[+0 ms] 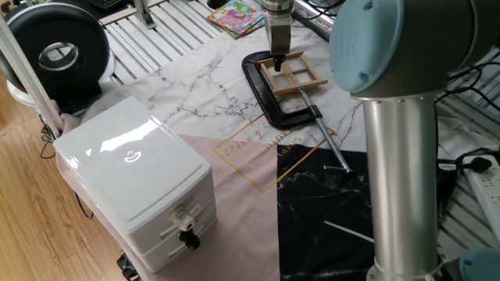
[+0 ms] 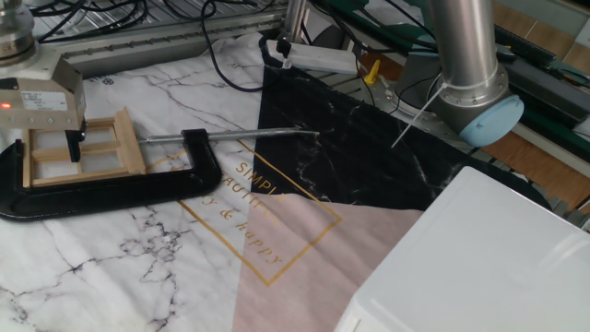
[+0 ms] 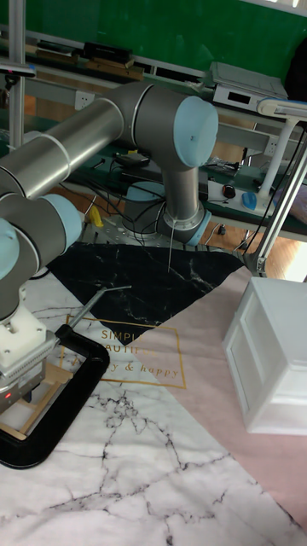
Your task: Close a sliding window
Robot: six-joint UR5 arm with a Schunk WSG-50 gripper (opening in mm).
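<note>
The sliding window (image 1: pixel 294 74) is a small light-wood frame with thin bars. It lies flat on the marble cloth, held in a black C-clamp (image 1: pixel 269 100). My gripper (image 1: pixel 276 64) stands straight down over the window's far-left end, with its tip inside the frame. In the other fixed view the window (image 2: pixel 81 153) lies under the white gripper body, and one dark finger (image 2: pixel 76 143) reaches into a pane beside a bar. The tall fixed view shows the gripper (image 3: pixel 32 391) low over the window (image 3: pixel 26 415). The second finger is hidden.
The clamp's silver screw rod (image 2: pixel 241 135) runs out over the cloth. A white drawer box (image 1: pixel 137 176) stands at the near left and a black round device (image 1: pixel 55 48) at the far left. A colourful picture card (image 1: pixel 237 16) lies behind the window. The arm's column (image 1: pixel 402 187) fills the right.
</note>
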